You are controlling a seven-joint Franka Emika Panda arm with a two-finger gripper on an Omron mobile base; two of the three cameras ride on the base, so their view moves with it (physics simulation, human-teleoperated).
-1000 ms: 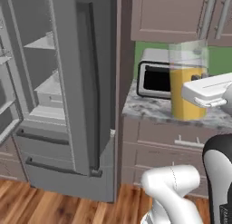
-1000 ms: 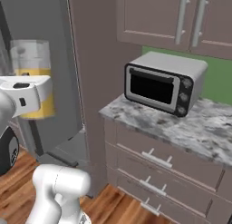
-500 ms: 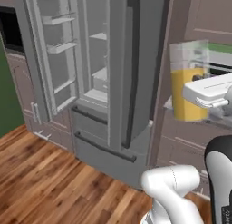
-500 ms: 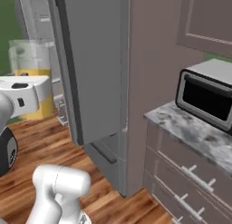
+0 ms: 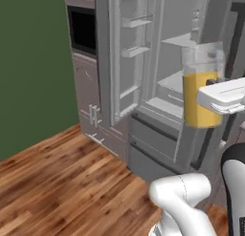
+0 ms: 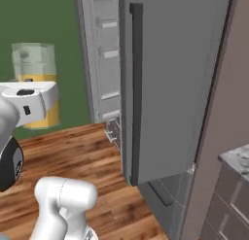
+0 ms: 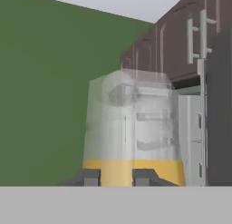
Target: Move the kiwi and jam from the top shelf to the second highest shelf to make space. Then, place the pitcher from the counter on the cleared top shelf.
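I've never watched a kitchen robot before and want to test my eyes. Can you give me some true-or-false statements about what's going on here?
1. The gripper holds the pitcher. True.
2. The pitcher stands on a fridge shelf. False: it is held in the air in front of the fridge.
3. The pitcher's lower part is yellow and its top is clear. True.
4. Both fridge doors are shut. False: the left door stands open, showing shelves.
5. The floor is wooden. True.

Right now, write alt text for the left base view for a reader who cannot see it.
The gripper holds the pitcher, yellow below and clear above, upright in front of an open grey fridge with pale shelves. A wood floor and green wall lie to the left.
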